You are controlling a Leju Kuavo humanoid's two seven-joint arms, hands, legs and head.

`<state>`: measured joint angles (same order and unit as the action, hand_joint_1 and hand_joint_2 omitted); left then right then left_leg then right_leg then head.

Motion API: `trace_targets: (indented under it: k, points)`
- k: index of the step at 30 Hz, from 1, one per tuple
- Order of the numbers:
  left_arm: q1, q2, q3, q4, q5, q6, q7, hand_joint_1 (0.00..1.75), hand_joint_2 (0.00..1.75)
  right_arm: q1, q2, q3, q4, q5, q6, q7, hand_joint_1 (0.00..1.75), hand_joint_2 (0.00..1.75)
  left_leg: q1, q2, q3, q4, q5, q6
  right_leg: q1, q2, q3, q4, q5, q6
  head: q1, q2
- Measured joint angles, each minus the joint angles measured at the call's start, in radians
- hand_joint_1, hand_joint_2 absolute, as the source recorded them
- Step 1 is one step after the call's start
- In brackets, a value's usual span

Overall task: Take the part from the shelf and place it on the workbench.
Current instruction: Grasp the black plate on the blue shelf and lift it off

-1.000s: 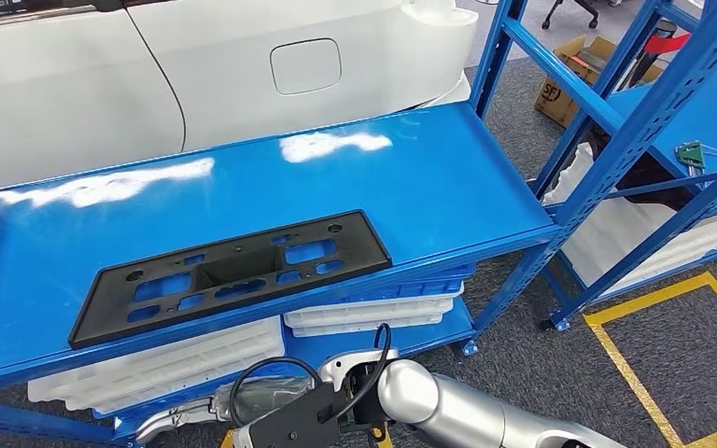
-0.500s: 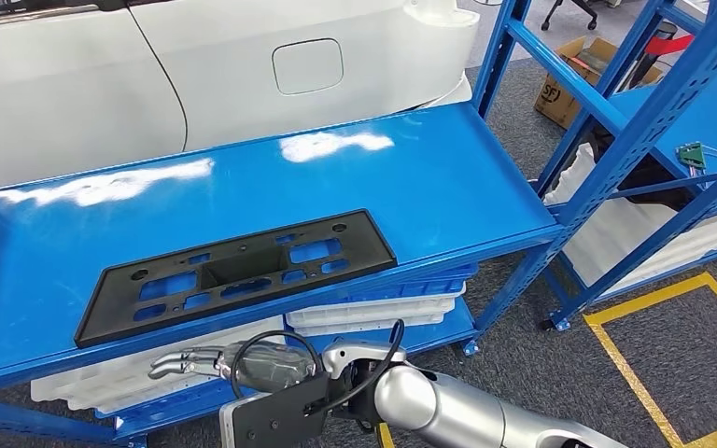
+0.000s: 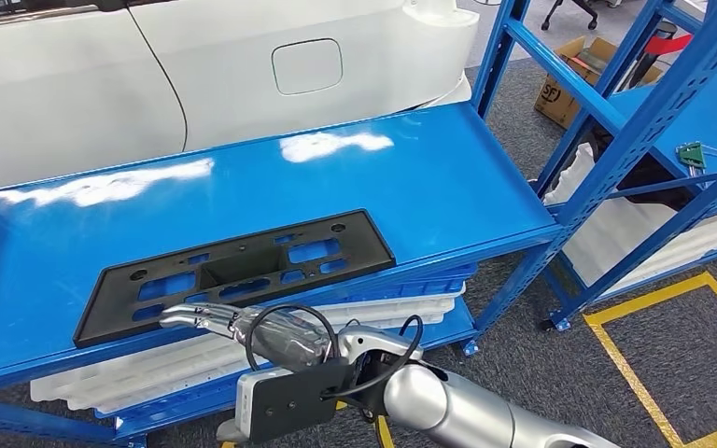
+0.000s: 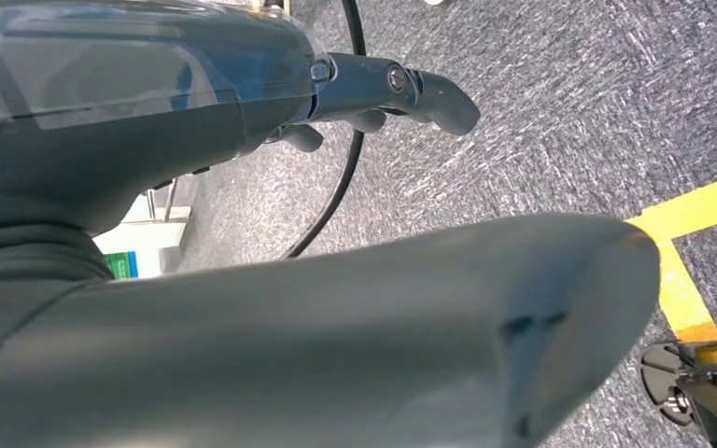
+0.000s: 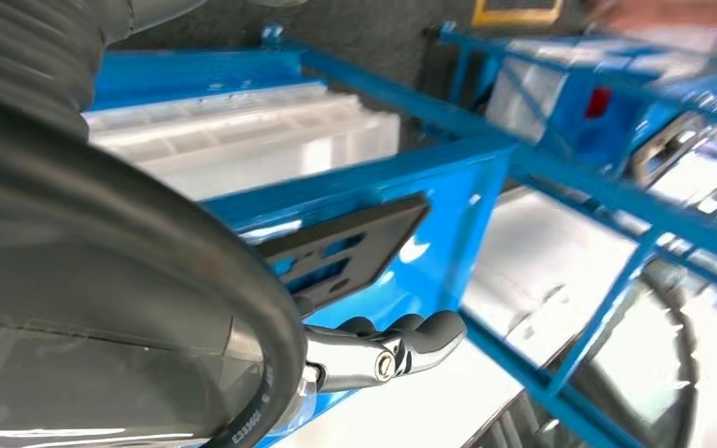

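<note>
The black plate [image 3: 235,275] lies lengthwise along the shelf's [image 3: 448,187] front edge. The right hand [image 3: 207,319], empty with fingers extended, hovers just before that edge, nearer its left half.

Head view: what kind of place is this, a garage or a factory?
Most likely a car assembly workshop or a training mock-up of one. Blue steel shelving holds a black plastic part and stacked white trays, a white car body stands behind, and yellow floor tape marks zones.
</note>
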<state>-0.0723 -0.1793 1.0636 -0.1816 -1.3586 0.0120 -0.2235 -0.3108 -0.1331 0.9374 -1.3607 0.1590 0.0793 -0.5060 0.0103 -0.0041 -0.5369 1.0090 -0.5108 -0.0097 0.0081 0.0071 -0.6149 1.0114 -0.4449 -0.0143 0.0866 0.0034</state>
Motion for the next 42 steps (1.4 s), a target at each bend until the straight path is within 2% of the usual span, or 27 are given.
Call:
trace_targets:
  k: [4, 7, 14, 18, 36, 42]
  points:
    - [0.0, 0.0, 0.0, 0.0, -0.006, -0.002, 0.0, 0.0, 0.0, 0.022, 0.0, -0.03, -0.032, -0.115, 0.113, -0.045, 0.0, 1.75, 0.0, 0.0, 0.0, 0.0, 0.0, 0.0, 0.0, 0.0, 0.0, 0.0, 0.0, 0.0, 0.0, 0.0]
    - [0.0, 0.0, 0.0, 0.0, -0.006, -0.003, 0.0, 0.0, 0.0, 0.037, -0.001, -0.053, -0.063, -0.114, 0.117, -0.059, 0.0, 1.75, 0.0, 0.0, 0.0, 0.0, 0.0, 0.0, 0.0, 0.0, 0.0, 0.0, 0.0, 0.0, 0.0, 0.0]
    - [0.0, 0.0, 0.0, 0.0, 0.005, -0.003, 0.0, 0.0, 0.0, 0.043, -0.017, -0.103, -0.115, 0.193, -0.135, -0.003, 0.0, 1.75, 0.0, 0.0, 0.0, 0.0, 0.0, 0.0, 0.0, 0.0, 0.0, 0.0, 0.0, 0.0, 0.0, 0.0]
    - [0.0, 0.0, 0.0, 0.0, 0.011, -0.003, 0.0, 0.0, 0.0, 0.036, -0.044, -0.116, -0.124, 0.318, -0.237, 0.045, 0.0, 1.75, 0.0, 0.0, 0.0, 0.0, 0.0, 0.0, 0.0, 0.0, 0.0, 0.0, 0.0, 0.0, 0.0, 0.0]
    - [0.001, 0.0, 0.001, 0.0, 0.018, -0.009, 0.0, 0.0, 0.0, 0.03, -0.144, -0.14, -0.119, 0.772, -0.585, 0.226, 0.0, 1.75, 0.0, 0.0, 0.0, 0.0, 0.0, 0.0, 0.0, 0.0, 0.0, 0.0, 0.0, 0.0, 0.0, 0.0]
    - [0.001, 0.0, 0.001, 0.0, 0.018, -0.009, 0.0, 0.0, 0.0, 0.031, -0.164, -0.142, -0.118, 0.873, -0.632, 0.279, 0.0, 1.75, 0.0, 0.0, 0.0, 0.0, 0.0, 0.0, 0.0, 0.0, 0.0, 0.0, 0.0, 0.0, 0.0, 0.0]
